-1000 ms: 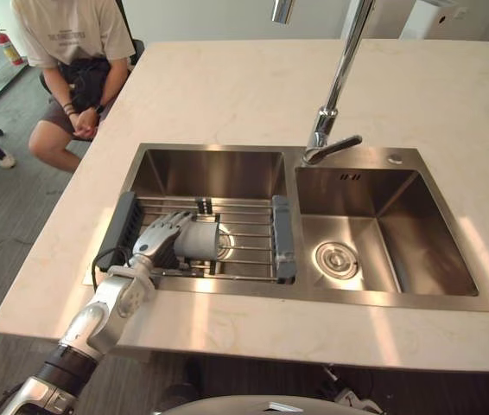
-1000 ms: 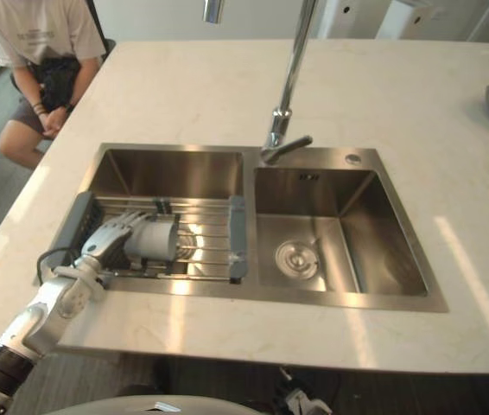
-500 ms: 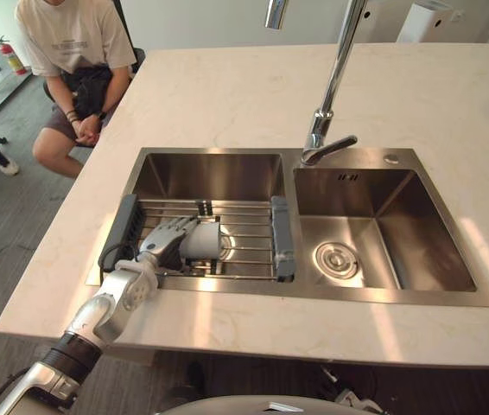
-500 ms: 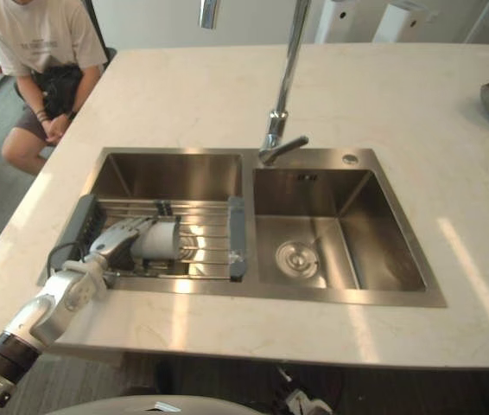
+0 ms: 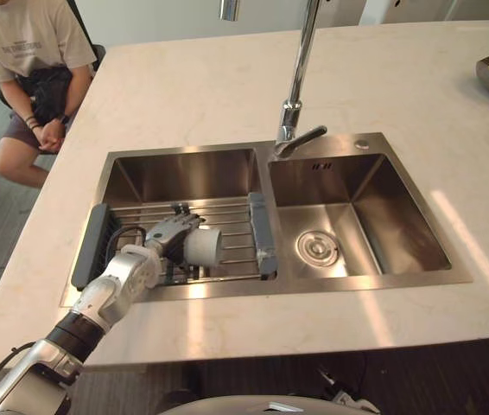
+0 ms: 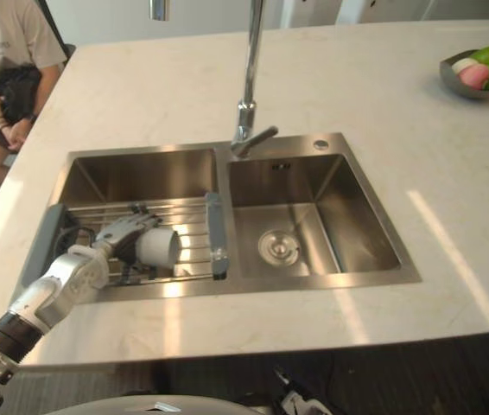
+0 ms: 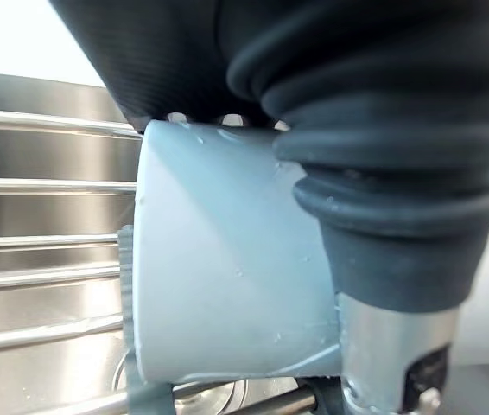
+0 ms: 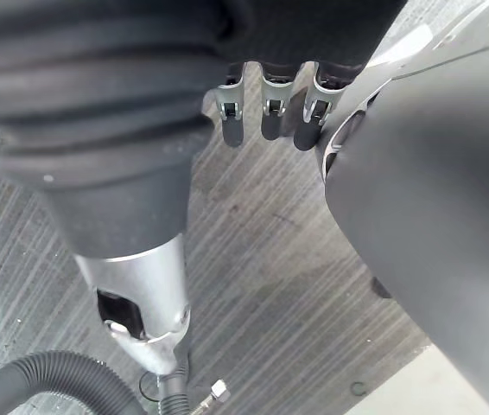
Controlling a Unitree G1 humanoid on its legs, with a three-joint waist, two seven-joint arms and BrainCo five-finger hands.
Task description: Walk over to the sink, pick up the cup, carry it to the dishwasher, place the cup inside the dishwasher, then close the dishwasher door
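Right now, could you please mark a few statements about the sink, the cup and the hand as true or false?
1. The left hand is curled round the cup. True.
2. The cup lies in the right basin. False: it is over the wire rack in the left basin.
3. The faucet stands at the back rim of the sink, near its middle. True.
4. The fruit bowl sits beside the left basin. False: it sits at the far right of the counter.
5. A person is seated past the counter's far left corner. True.
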